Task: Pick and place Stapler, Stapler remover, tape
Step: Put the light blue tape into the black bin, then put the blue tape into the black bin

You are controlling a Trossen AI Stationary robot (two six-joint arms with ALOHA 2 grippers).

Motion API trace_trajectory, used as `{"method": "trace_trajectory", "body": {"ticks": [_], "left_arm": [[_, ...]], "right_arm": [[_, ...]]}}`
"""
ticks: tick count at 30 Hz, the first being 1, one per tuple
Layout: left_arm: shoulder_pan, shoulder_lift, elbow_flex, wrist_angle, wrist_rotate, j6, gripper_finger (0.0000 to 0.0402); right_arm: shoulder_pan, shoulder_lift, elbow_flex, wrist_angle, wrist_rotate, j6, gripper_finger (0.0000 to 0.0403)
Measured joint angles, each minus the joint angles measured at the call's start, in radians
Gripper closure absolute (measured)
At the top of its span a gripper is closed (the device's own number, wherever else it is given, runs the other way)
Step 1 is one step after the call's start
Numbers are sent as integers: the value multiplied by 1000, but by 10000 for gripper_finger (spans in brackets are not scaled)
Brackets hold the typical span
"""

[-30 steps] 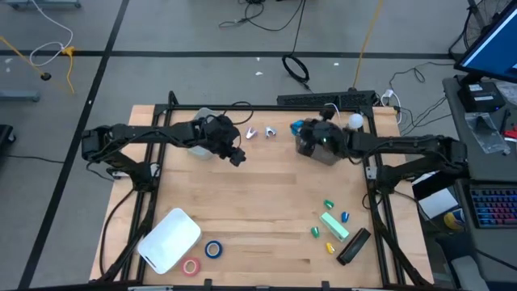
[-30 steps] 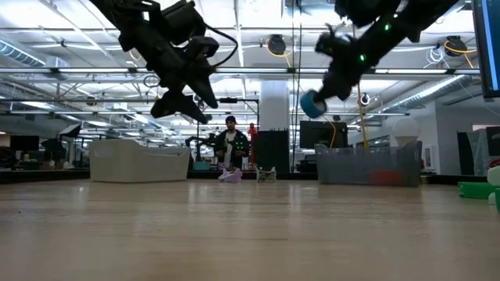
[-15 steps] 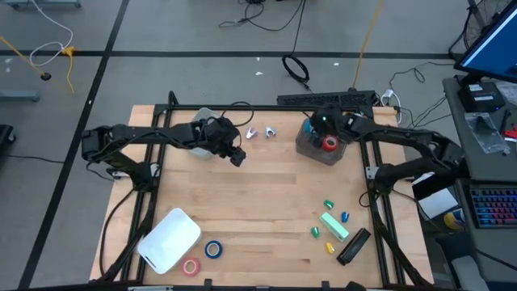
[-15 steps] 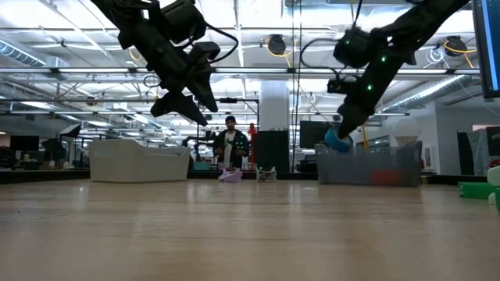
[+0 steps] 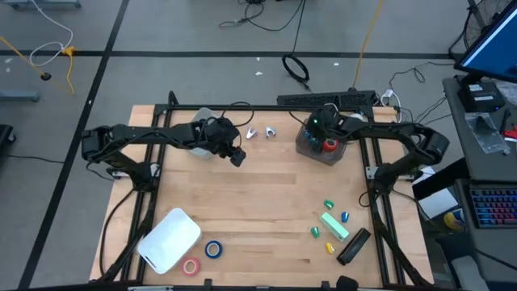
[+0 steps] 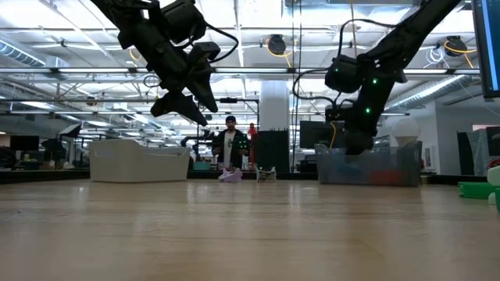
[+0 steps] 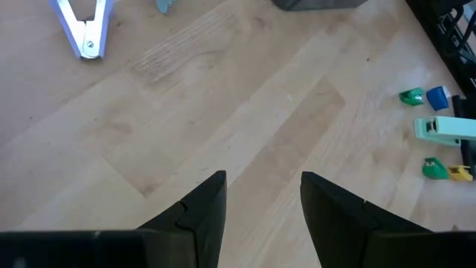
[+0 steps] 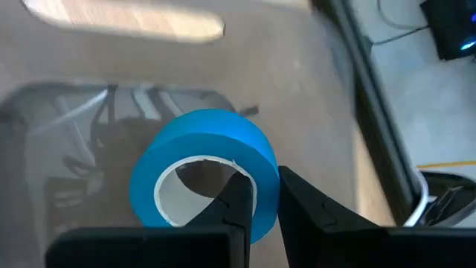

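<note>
The right gripper (image 8: pixel 256 197) is down inside the clear bin (image 5: pixel 311 149) at the table's far right, pinching the wall of a blue tape roll (image 8: pixel 201 167) beside a red roll (image 5: pixel 330 145), while the left gripper (image 7: pixel 262 197) hovers spread and empty over bare wood.

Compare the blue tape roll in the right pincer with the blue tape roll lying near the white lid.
The blue ring-shaped tape roll in the right pincer is pinched through its wall, down in the clear grey bin; the blue ring-shaped tape roll by the white lid lies flat and untouched on the wooden table, beside a red roll. Both are blue rings with pale cores.
</note>
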Motion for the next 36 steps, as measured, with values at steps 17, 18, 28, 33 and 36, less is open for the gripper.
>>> {"method": "trace_trajectory", "body": {"ticks": [17,18,28,33,36], "left_arm": [[0,0,0,3,-19,16,229],[0,0,0,4,-19,16,229],[0,0,0,11,-46,19,229],[0,0,0,29,-46,20,229],[0,0,0,43,-46,24,229]], "right_arm": [[-4,13,0,-28,52,-15,360],[-4,13,0,-34,52,-15,359],[-2,13,0,-35,51,-15,338],[4,-6,0,-36,49,-16,316],[12,-35,0,-35,51,-23,304]]}}
